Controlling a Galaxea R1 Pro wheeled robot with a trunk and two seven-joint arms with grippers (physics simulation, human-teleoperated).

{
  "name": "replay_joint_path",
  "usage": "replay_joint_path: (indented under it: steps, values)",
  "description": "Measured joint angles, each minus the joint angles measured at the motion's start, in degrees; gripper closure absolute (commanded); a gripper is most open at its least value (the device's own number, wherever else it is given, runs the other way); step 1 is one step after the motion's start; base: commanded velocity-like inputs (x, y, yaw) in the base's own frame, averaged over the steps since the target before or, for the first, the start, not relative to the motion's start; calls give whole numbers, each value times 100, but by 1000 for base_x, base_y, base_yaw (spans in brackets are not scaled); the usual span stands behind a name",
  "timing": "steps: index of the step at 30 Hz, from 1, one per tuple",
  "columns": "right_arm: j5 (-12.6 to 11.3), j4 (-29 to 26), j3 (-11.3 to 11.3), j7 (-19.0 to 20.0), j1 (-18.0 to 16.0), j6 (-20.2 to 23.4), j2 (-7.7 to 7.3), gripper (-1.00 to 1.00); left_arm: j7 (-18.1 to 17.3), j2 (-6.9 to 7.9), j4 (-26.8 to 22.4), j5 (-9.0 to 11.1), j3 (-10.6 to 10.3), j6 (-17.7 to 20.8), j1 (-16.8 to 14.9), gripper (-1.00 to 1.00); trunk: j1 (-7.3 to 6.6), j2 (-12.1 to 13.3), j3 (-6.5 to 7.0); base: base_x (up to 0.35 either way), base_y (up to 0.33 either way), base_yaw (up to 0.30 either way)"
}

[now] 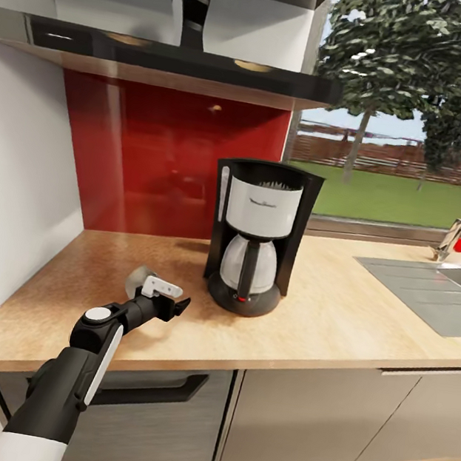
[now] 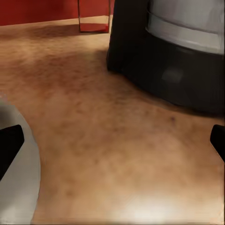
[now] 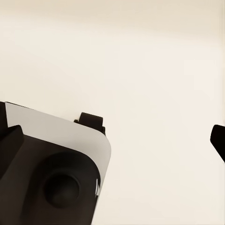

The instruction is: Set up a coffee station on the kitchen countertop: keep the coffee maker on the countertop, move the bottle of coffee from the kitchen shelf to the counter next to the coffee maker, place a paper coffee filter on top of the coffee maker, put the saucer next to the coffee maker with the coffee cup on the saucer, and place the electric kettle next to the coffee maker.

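Observation:
The coffee maker [image 1: 253, 236] stands on the kitchen countertop [image 1: 336, 316], and its black base [image 2: 178, 70] is close ahead in the left wrist view. High up on the shelf, the bottle of coffee [image 1: 190, 10] stands above the hood. My left gripper [image 1: 171, 300] hovers low over the counter, left of the machine, and is open [image 2: 114, 143] with nothing between its fingers. The white saucer [image 1: 137, 279] lies on the wood just behind it, its rim [image 2: 21, 178] beside one fingertip. My right gripper [image 3: 114, 140] is open above pale floor.
A steel sink [image 1: 430, 290] with a faucet [image 1: 458, 238] is set into the counter at the right. A black hood [image 1: 162, 58] hangs over a red backsplash [image 1: 167, 160]. Grey cabinet fronts and an oven handle [image 1: 151, 390] lie below. Part of the robot's base [image 3: 51, 173] is under the right gripper.

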Motion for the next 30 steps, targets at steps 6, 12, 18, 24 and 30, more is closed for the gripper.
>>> replay_joint_path:
  steps: [6, 12, 18, 24, 30]
  values:
    - [2, 0, 0, 0, 0, -1, -2, -100, 0, 0, 0, 0, 0, 1, -1, -100, -1, 0, 0, -23, -43, 0]
    - [2, 0, 0, 0, 0, -1, -3, -100, 3, 0, -6, -5, 0, 2, 0, -100, -1, 0, 0, -5, -9, 0]
    - [0, 0, 0, 0, 0, 0, 3, -100, 8, -2, -9, -8, 0, 2, 0, -100, -1, 0, 0, -1, -1, 0]
    - [-2, 0, 0, -2, 0, 0, 5, -100, 9, -2, -9, -8, 0, 2, 0, -100, -1, 0, 0, 0, 0, 1]
    - [-1, 3, -1, -7, -1, 0, 6, -100, 10, -7, -11, -7, 0, 3, 1, -100, -1, 0, 0, 0, 0, 126]
